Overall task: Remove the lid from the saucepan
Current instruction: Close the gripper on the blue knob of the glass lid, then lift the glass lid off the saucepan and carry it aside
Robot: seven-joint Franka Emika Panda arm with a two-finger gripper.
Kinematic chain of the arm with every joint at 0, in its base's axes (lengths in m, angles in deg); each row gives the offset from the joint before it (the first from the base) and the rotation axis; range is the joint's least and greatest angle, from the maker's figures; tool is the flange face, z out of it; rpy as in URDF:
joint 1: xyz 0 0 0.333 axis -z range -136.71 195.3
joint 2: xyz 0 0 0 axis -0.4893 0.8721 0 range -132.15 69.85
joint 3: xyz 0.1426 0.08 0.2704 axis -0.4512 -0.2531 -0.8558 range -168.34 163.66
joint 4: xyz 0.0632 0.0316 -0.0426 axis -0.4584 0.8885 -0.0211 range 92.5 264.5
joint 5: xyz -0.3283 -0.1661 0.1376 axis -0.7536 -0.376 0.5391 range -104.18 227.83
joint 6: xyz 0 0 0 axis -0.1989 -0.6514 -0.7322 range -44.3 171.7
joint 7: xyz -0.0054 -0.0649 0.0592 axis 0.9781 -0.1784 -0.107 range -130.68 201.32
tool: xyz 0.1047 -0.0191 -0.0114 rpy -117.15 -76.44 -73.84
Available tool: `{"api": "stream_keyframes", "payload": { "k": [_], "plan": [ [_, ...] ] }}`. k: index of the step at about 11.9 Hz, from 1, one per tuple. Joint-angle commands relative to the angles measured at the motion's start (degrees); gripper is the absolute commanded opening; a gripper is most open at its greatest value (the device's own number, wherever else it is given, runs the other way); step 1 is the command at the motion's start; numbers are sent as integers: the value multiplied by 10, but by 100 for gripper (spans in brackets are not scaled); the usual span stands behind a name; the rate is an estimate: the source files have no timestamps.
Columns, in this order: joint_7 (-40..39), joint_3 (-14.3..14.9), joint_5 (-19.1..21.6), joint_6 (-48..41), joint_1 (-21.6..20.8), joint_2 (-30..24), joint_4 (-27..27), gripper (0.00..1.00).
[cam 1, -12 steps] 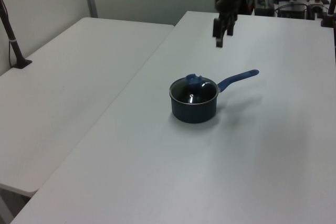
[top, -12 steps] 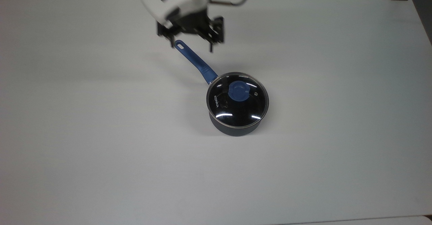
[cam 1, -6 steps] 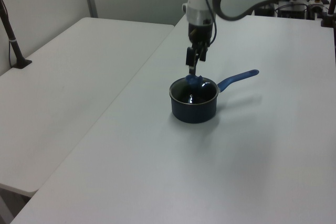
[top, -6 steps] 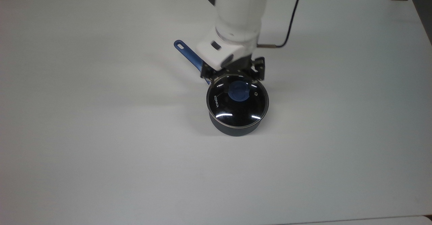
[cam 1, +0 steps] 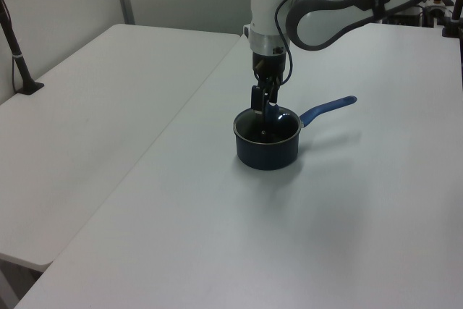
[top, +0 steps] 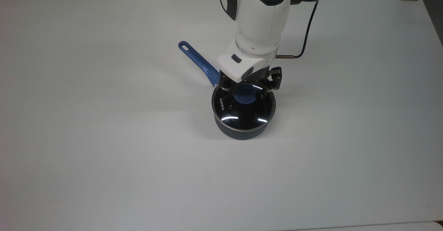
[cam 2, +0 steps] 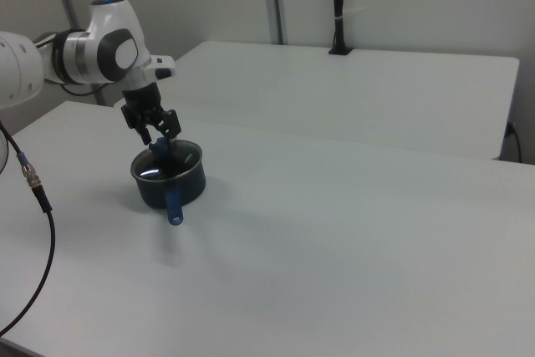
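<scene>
Gripper (top: pixel 246 93): come down from the handle end within a second, fingers open astride the blue knob; lid (top: pixel 243 112) seated on saucepan (top: pixel 242 131), mid-table (top: pixel 104 137), handle at 11 o'clock in top view; grasp imminent.

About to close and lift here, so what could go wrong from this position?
The open claw straddles the blue knob of the lid, which sits on the saucepan. If the fingers close off-centre, the knob could slip out. A tilted lift might catch the glass rim and drag the light pan across the table.
</scene>
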Motion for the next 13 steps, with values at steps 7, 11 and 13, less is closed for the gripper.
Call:
{"api": "stream_keyframes", "payload": {
  "k": [7,11,13],
  "plan": [
    [6,9,-2,-10,-4,-20,-10,29],
    [-15,9,7,-70,24,-85,-9,29],
    [-47,9,7,-95,55,-116,3,29]
  ]
}}
